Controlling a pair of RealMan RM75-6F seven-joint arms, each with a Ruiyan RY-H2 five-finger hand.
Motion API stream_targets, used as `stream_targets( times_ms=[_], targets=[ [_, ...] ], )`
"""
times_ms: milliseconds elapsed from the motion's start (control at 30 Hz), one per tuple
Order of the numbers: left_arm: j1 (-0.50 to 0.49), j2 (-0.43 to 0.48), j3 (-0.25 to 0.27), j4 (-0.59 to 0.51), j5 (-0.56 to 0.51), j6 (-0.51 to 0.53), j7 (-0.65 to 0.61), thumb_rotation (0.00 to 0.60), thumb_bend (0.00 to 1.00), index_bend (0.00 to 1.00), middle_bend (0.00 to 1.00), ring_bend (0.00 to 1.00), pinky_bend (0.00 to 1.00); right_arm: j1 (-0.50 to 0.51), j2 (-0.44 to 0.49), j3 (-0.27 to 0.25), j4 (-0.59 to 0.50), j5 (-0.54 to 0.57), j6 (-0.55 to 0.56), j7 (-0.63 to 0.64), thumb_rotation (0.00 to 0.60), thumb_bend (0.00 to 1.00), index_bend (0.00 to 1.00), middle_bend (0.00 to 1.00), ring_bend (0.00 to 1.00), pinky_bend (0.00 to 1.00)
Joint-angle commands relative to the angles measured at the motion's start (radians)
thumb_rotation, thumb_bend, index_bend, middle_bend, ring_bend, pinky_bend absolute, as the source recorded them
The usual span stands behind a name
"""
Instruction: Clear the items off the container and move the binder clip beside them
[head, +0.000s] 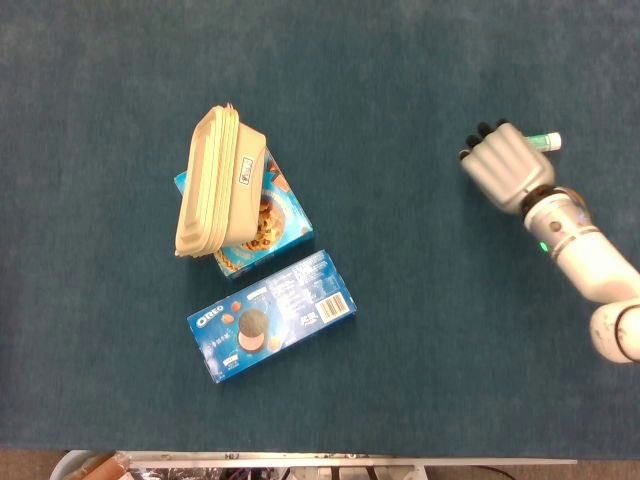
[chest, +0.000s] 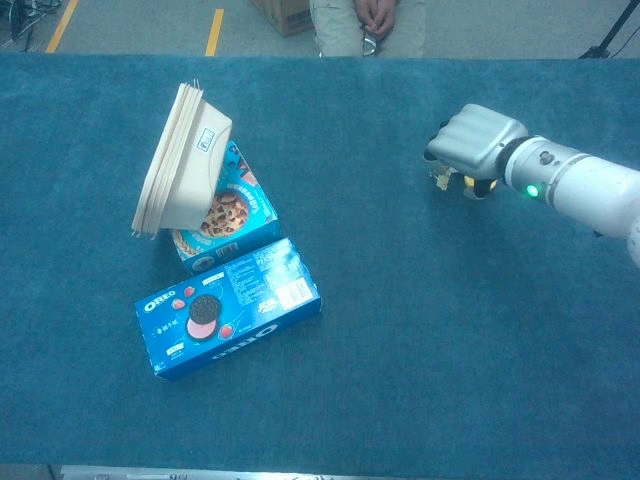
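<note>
Teal cloth over the whole table (head: 400, 380). Far right: right hand (head: 505, 168), palm down, fingers curled in and pressed close together, down at the cloth. Under its fingertips in the chest view, a small pale-and-yellow piece peeking out, probably the binder clip (chest: 441, 181), too small to be sure. Hidden beneath the hand in the head view. Touching or merely just beneath the fingers — cannot tell, so cannot say whether gripped. Just beyond the hand, a small white tube with a green end (head: 546, 141) flat on the cloth.

Well apart, on the left: beige lidded container (head: 218, 180), tilted on edge, leaning on a blue cookie box (head: 275, 222). Just in front of that, nearer the robot, a blue Oreo box (head: 272, 315) lying flat — close beside the cookie box, label up.
</note>
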Motion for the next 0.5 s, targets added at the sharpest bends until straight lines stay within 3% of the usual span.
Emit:
stream_targets(
  times_ms=[33,200,500],
  targets=[
    [-0.005,-0.002,-0.001,-0.002,0.004,-0.005,0.003,0.6,0.39,0.19,0.12,0.06,0.04,-0.015,0.028,-0.011,-0.017,-0.005,0.013,0.01,0.6,0.23,0.39,0.32,0.22,0.38],
    [-0.01,-0.002,-0.003,-0.007,0.006,-0.008,0.01,0.6,0.39,0.19,0.12,0.06,0.04,-0.034,0.06,-0.006,-0.031,-0.017,0.026,0.045,0.6,0.23,0.4,0.32,0.22,0.38],
    [-0.027,0.002,-0.013,-0.017,0.001,-0.022,0.024,0.6,0.39,0.19,0.12,0.06,0.04,-0.092,0.15,0.059,-0.118,-0.086,0.101,0.197,0.6,0.23,0.4,0.32,0.22,0.38]
  ],
)
